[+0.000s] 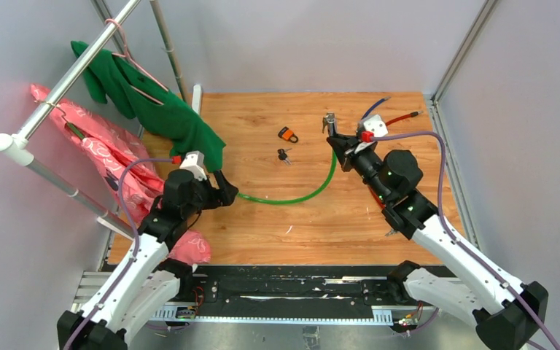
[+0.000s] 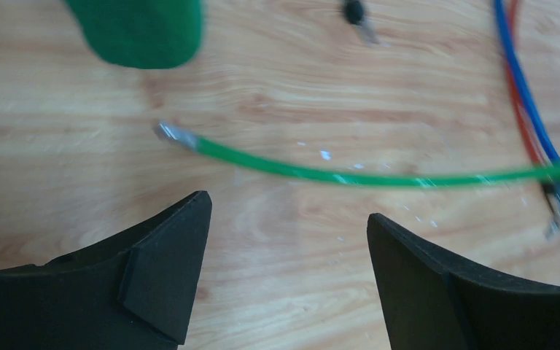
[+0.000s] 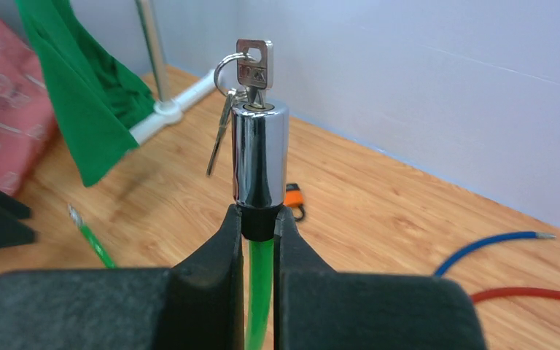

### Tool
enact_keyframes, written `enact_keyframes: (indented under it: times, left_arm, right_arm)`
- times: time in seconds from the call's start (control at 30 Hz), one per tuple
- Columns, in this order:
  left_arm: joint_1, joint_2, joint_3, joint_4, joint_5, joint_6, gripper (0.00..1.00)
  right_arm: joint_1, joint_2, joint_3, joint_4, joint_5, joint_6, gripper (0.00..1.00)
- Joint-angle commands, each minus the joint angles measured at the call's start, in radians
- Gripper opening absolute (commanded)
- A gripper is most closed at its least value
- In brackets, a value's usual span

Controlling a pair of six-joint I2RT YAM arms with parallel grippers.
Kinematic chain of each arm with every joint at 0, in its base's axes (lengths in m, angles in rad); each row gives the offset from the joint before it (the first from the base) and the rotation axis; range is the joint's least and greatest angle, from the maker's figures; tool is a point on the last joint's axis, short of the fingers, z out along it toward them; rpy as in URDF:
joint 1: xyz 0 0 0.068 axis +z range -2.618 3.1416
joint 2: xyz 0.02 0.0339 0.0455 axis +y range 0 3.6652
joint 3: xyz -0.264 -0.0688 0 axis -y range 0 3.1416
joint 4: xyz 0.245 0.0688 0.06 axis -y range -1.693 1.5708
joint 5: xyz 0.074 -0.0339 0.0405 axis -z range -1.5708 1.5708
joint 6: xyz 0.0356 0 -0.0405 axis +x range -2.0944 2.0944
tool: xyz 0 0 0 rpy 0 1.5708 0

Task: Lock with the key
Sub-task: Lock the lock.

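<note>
The chrome lock cylinder (image 3: pixel 259 157) (key (image 3: pixel 254 64) seated on top) is clamped upright by the right gripper (image 3: pixel 257 222); the green cable tip (image 2: pixel 171 133) is noted just beyond the left gripper's (image 2: pixel 288 211) parted jaws.

You find no writing here that you can read with certainty. The key (image 3: pixel 254 64), standing in the top of the chrome lock cylinder (image 3: pixel 259 153), bears a small stamped mark on its head, but in the right wrist view you cannot make out its letters. The pink cloth (image 1: pixel 109 149) at the left of the top view carries a white printed pattern, too small for you to tell whether it includes any words.
</note>
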Motion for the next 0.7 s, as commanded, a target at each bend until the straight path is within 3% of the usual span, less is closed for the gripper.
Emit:
enact_keyframes:
  times: [0.0, 0.17, 0.47, 0.67]
  left_arm:
    - [0.039, 0.042, -0.1, 0.087, -0.188, -0.207, 0.86]
    - [0.041, 0.054, -0.173, 0.033, -0.123, -0.337, 0.84]
    - [0.041, 0.05, -0.248, 0.011, -0.108, -0.38, 0.84]
    - [0.041, 0.031, -0.171, 0.03, -0.054, -0.228, 0.88]
  right_arm:
    - [-0.01, -0.049, -0.046, 0.083, -0.05, 0.123, 0.0]
    - [-0.011, -0.072, -0.122, 0.14, 0.057, 0.201, 0.0]
    - [-0.011, -0.034, -0.135, 0.165, 0.055, 0.188, 0.0]
    - [-0.012, 0.001, -0.139, 0.141, 0.142, 0.147, 0.0]
